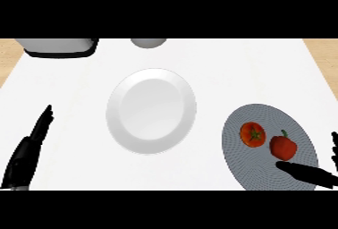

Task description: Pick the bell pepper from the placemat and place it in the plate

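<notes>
Head view: the white bench (79, 89) fills the frame, with a round white plate (152, 112) at its middle. At about 4 o'clock from the plate lies a round grey placemat (254, 172), cut by the lower edge of the view.

The red bell pepper (284, 148) lies on the placemat, just past the mat's middle toward 3 o'clock, its green stem pointing to 12 o'clock. A tomato (252, 134) sits just beside it at about 10 o'clock, also on the mat. The plate holds nothing.

The right hand (310, 173) comes in from 4 o'clock of the view. One black digit reaches across the mat, its tip just under the pepper at 6 o'clock. Whether it touches the pepper cannot be told. Its other fingers (335, 150) show only at the frame's right edge, at 3 o'clock from the pepper. The hand is spread wide, with the pepper in the gap and nothing pinched.

The left hand (26, 154) rests at 8 o'clock of the view, well apart from the plate, fingers straight, pressed together and pointing toward 12 o'clock.

At 11 o'clock a pale appliance on a dark base (59, 47) is cut by the top edge. A grey rounded object (148, 42) sits at 12 o'clock.
</notes>
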